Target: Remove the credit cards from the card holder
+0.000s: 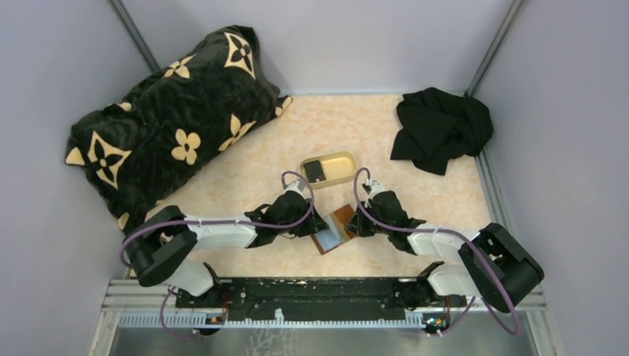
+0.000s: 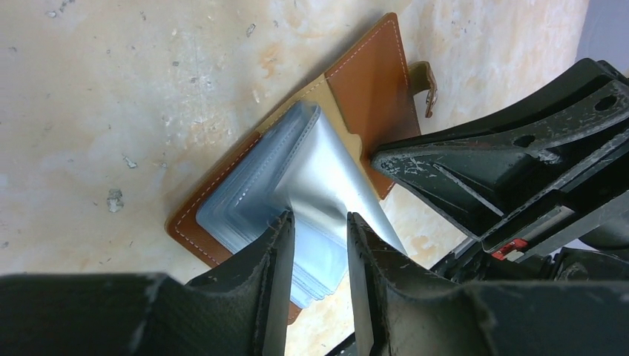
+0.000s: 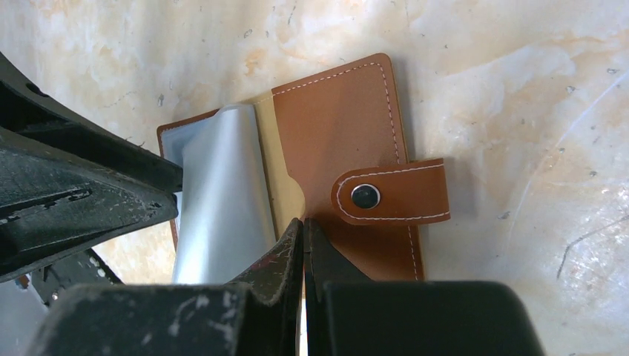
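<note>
The card holder point(image 1: 343, 216) lies open on the table between both grippers, brown outside point(image 3: 334, 126), with a stack of clear pale blue sleeves point(image 2: 237, 211) inside. A silvery-grey leaf point(image 2: 319, 170) stands bowed up from the spine; I cannot tell whether it is a credit card or a sleeve. My left gripper point(image 2: 319, 222) is mostly shut, its fingers point(image 2: 282, 245) astride that leaf over the sleeves. My right gripper point(image 3: 303, 222) is shut with nothing in it, its tip pressed on the brown snap-strap panel by the spine. One dark credit card point(image 1: 315, 171) lies in the tray.
A tan oval tray point(image 1: 343, 179) sits just behind the card holder. A large black patterned cushion point(image 1: 170, 119) fills the back left and a black cloth point(image 1: 441, 126) the back right. Grey walls close in the sides and back.
</note>
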Action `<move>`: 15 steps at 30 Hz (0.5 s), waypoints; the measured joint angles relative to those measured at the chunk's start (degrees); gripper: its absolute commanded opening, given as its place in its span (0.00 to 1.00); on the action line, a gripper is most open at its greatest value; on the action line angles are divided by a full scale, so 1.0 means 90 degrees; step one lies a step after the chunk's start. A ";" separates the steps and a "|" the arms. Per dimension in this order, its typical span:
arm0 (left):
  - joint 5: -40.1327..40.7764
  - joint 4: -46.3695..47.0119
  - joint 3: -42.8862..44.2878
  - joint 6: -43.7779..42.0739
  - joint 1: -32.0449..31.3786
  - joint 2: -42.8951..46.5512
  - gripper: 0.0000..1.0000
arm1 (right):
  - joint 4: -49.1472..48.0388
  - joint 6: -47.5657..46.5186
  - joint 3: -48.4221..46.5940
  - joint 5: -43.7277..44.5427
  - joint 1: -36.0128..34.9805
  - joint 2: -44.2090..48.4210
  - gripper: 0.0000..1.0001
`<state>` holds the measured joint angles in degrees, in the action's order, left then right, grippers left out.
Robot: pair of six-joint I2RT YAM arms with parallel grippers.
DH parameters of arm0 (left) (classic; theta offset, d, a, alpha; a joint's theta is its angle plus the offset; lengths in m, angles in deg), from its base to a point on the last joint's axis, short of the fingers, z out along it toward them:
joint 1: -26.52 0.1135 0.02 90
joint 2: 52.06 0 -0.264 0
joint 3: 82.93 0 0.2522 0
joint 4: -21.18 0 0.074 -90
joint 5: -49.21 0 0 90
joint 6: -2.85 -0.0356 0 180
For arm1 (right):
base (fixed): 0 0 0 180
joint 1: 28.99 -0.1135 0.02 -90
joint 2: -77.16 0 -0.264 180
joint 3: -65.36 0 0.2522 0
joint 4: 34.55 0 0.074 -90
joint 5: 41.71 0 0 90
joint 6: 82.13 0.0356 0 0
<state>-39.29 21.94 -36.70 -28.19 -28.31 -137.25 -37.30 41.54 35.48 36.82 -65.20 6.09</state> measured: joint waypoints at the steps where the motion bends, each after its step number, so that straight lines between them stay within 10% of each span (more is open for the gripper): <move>1: 0.0015 0.0002 -0.0017 0.0000 -0.0005 0.0000 0.39 | -0.0029 0.0002 0.0000 -0.0015 0.0000 -0.0024 0.00; 15: -0.0216 0.0301 0.1236 -0.0325 -0.0017 -0.1469 0.39 | -0.0515 0.0155 0.0007 -0.0304 0.0000 -0.0362 0.00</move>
<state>-41.24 24.65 -25.58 -31.12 -28.46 -150.47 -41.94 42.94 35.55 34.09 -65.20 2.84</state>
